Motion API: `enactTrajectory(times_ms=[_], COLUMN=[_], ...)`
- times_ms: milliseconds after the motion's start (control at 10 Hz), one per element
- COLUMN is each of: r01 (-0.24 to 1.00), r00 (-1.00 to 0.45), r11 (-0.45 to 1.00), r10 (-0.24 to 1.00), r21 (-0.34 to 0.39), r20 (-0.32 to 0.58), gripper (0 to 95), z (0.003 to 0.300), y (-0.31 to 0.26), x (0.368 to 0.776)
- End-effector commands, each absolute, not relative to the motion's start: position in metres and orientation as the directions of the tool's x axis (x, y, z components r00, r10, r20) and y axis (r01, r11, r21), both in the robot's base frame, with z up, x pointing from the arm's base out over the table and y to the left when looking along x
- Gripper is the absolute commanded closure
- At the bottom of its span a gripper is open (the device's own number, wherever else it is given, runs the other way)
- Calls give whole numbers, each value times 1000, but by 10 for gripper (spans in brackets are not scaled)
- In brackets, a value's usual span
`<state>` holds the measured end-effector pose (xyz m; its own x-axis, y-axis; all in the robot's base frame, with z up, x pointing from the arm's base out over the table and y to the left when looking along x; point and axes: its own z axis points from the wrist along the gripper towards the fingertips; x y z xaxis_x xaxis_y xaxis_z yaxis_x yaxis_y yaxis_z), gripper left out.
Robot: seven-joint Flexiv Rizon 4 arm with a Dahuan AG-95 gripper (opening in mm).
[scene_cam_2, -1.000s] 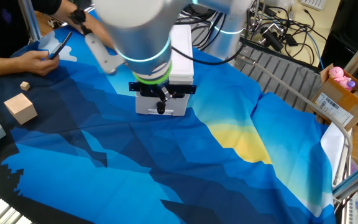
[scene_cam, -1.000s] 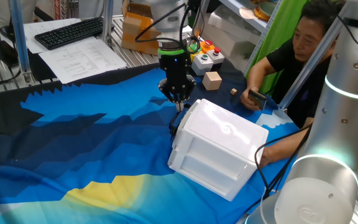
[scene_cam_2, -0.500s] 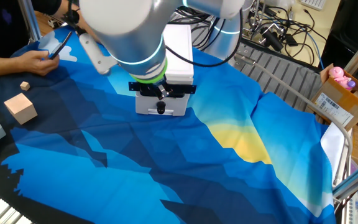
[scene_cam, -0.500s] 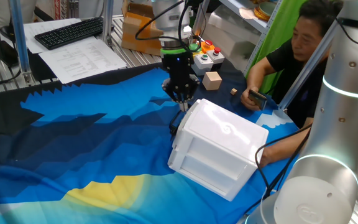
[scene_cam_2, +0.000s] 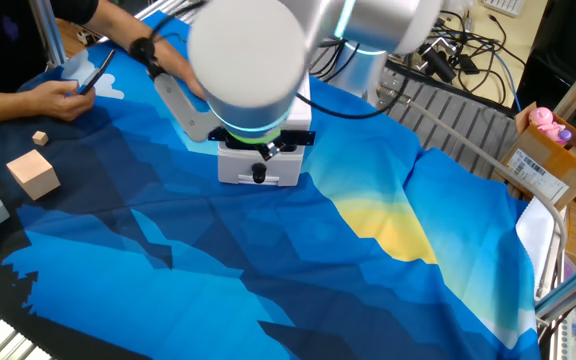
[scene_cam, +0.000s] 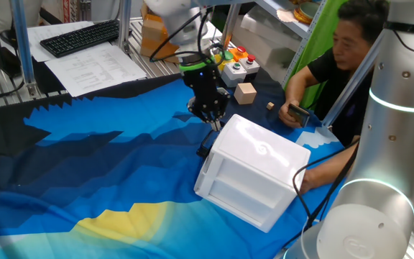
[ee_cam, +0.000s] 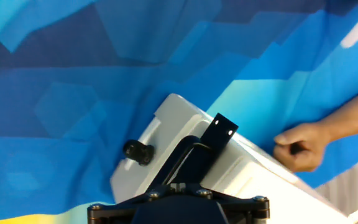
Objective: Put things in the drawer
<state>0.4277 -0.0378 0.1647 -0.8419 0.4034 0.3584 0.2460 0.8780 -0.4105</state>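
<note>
Landmark: white cabinet (scene_cam: 254, 171), sitting on the blue patterned cloth (scene_cam: 99, 165) that is covering the tabletop. The gripper (scene_cam: 209, 115) is hanging at the cabinet's front upper edge, over the drawer (scene_cam_2: 259, 172) face; the drawer's dark knob-like handle (ee_cam: 138, 152) is showing above and left of the gripper in the hand view. Only one black finger (ee_cam: 219, 132) is reading clearly there, lying against the cabinet top, but the jaws are standing closed and are not gripping anything.

Behind the cabinet, a larger wooden block (scene_cam: 246, 93) and a small block (scene_cam: 270, 106) are resting on the dark part of the cloth, well apart from the drawer. A person (scene_cam: 340, 65) is sitting beside the cabinet, one hand (ee_cam: 297, 147) pressing its far side, the other holding a phone (scene_cam: 297, 112). A button box (scene_cam: 237, 63) is standing behind the blocks. Farther off: keyboard (scene_cam: 81, 37), papers (scene_cam: 95, 68), a cardboard box (scene_cam: 157, 32).
</note>
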Motion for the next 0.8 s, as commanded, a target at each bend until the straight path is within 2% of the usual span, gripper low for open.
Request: enactTrajectory(times_ms=[100, 200, 300, 800], r01=[384, 409, 409, 443], r00=[-842, -848, -854, -864], r11=[901, 903, 907, 896], r10=[431, 429, 420, 435], r21=[-201, -133, -101, -25], r20=[325, 311, 309, 253], gripper=[950, 950, 950, 950], z=[168, 169, 170, 169], y=[-27, -23, -20, -18], x=[451, 463, 472, 476])
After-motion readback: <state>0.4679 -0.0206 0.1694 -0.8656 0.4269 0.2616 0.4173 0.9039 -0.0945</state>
